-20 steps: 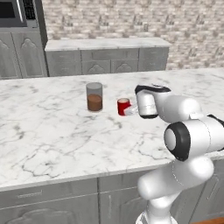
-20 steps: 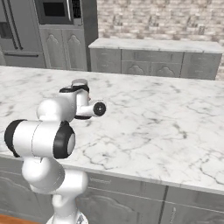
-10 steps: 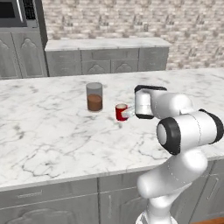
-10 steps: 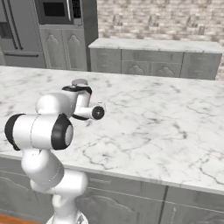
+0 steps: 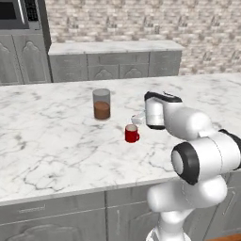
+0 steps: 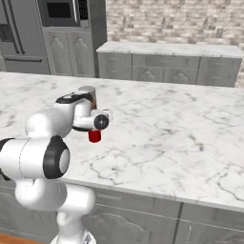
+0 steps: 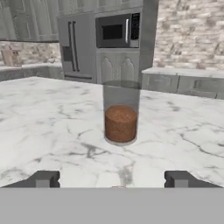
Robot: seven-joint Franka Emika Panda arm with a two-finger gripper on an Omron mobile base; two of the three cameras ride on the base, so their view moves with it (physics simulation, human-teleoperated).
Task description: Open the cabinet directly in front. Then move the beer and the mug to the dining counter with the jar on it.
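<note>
The mug (image 5: pixel 132 133) is standing upright on the dining counter (image 5: pixel 52 150), a small red cylinder whose open top is showing in the left base view. Just beyond it and to its left, apart from it, the jar (image 5: pixel 101 104) is standing upright too; it is clear glass, holding brown contents in its lower half while its upper half is looking empty and greyish. In the hand view the jar (image 7: pixel 121 112) is sitting centred ahead on the marble, with the two dark fingertips (image 7: pixel 43 179) standing wide apart at the bottom. The gripper (image 5: pixel 139 117) is hovering just beside the mug on its right, jaws spread wide and holding nothing. In the right base view the mug (image 6: pixel 95 136) is peeking out below the gripper (image 6: pixel 106 116), on the counter top.
</note>
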